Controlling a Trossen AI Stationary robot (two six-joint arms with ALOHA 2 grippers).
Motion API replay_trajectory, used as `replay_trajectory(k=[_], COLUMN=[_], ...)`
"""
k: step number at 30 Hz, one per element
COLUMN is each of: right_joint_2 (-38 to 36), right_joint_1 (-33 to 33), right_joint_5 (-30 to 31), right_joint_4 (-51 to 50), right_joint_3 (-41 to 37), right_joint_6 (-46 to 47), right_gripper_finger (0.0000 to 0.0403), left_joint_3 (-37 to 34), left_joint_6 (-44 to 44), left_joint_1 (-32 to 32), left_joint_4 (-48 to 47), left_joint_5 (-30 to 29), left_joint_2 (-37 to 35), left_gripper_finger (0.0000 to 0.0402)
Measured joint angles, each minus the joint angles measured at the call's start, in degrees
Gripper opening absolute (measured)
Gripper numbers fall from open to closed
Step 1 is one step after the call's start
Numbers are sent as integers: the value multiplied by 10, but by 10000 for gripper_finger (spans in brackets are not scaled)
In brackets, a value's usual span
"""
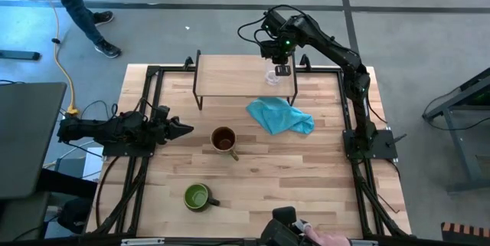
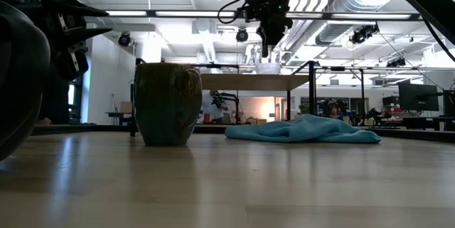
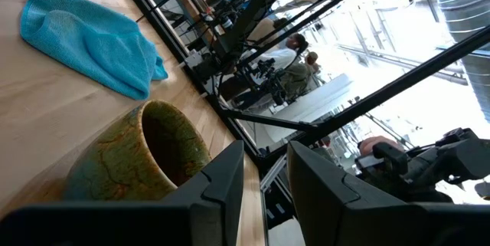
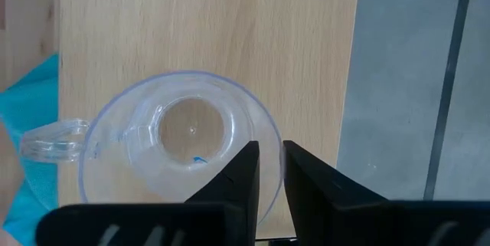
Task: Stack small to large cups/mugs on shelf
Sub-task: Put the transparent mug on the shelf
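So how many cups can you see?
3. The clear glass cup is on the shelf, the tan-brown mug mid-table, and the green-inside mug near the table's front edge. None seems hidden.

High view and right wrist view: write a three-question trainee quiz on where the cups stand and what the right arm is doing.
1. True or false: the clear glass cup stands on the shelf.
2. Which lies nearest the teal cloth? A) tan-brown mug B) green-lined mug C) left gripper
3. Fill in: the right gripper grips the glass cup by its ____.

Key
1. True; it is at the shelf's right end.
2. A
3. Rim; in the right wrist view the fingers pinch the glass wall on the side opposite the handle.
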Motion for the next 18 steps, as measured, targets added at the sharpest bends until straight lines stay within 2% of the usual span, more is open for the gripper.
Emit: replay_trajectory(k=[18], right_joint_2=[0], right_joint_1=[6], right_joint_5=[12], right_joint_4=[13], right_joint_3=[0], right_joint_6=[-29], right_gripper_finger=[51], left_joint_3=[0], left_joint_6=[0], left_joint_1=[0], left_joint_4=[0], left_joint_5=[0], left_joint_2=[0], left_gripper_finger=[90])
